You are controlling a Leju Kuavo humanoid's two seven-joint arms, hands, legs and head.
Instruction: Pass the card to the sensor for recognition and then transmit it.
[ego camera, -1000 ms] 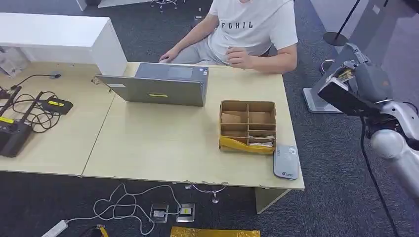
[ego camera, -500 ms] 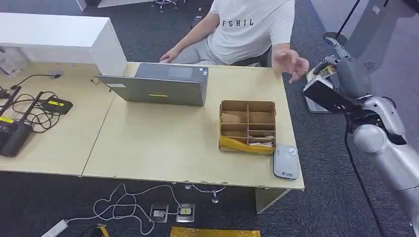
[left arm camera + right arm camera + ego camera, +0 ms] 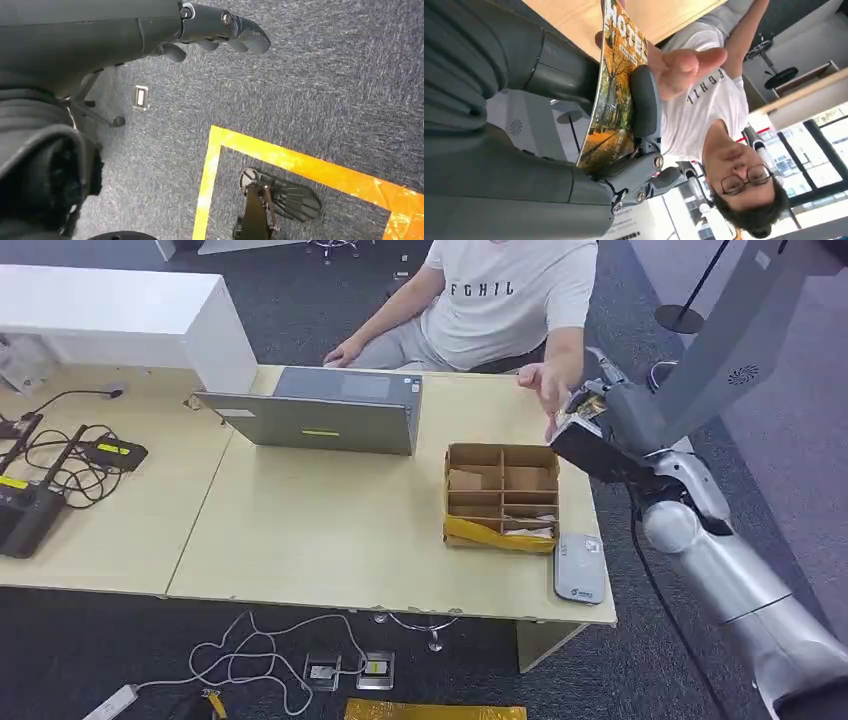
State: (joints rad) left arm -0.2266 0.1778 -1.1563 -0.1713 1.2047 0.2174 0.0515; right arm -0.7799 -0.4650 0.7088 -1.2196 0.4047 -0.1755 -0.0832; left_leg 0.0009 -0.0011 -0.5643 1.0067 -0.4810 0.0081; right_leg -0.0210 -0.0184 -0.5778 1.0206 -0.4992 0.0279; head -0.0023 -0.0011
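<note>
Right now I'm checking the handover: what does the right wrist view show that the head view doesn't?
Right wrist view alone: the card's printed face, an autumn tree scene with large letters. Head view alone: the sensor at the table's near edge, the cardboard box and the laptop. Both: the right hand holding the card, with a person's open hand reaching toward it.
</note>
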